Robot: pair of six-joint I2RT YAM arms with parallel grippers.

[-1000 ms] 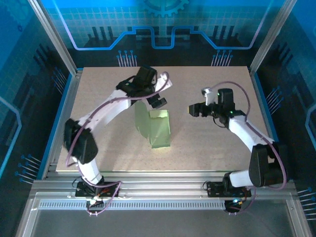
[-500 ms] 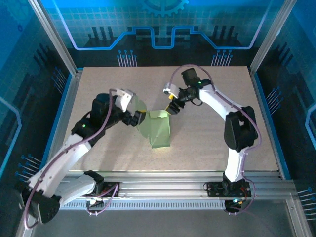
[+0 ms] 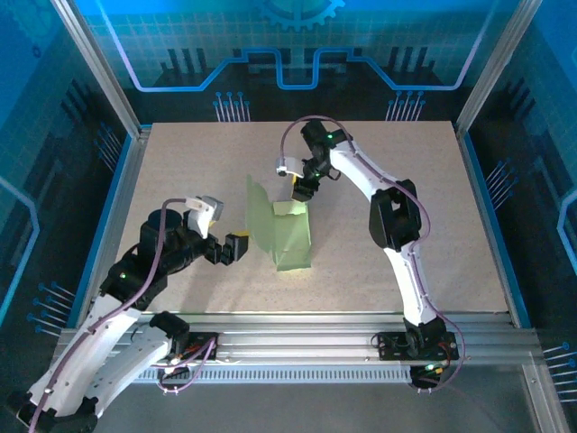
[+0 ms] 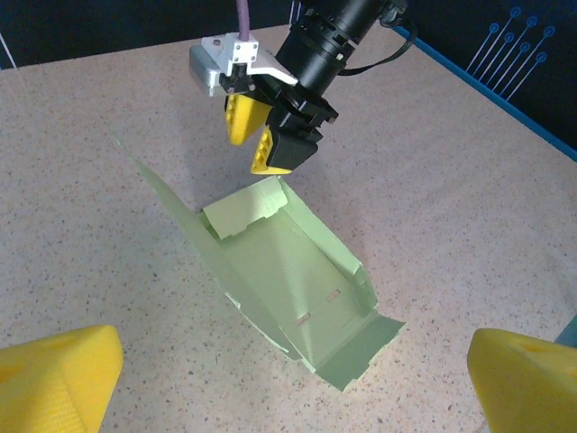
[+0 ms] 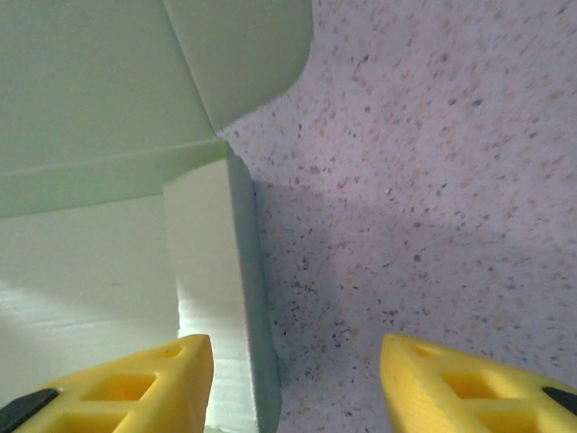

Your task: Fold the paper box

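paper box (image 3: 292, 240) sits half-folded, right tool (image 3: 297, 190) parted above its far edge.

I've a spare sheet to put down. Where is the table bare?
Bare: the right side of the table, beyond the right arm, and the far left corner. Crowded: the middle, left pincer beside the paper box, right pincer at its far end.

No lettering, label, brand or number is legible anywhere. The paper box (image 3: 290, 236) is plain card, and the back panel (image 3: 302, 13) behind it bears a wordless gear-and-circuit graphic.
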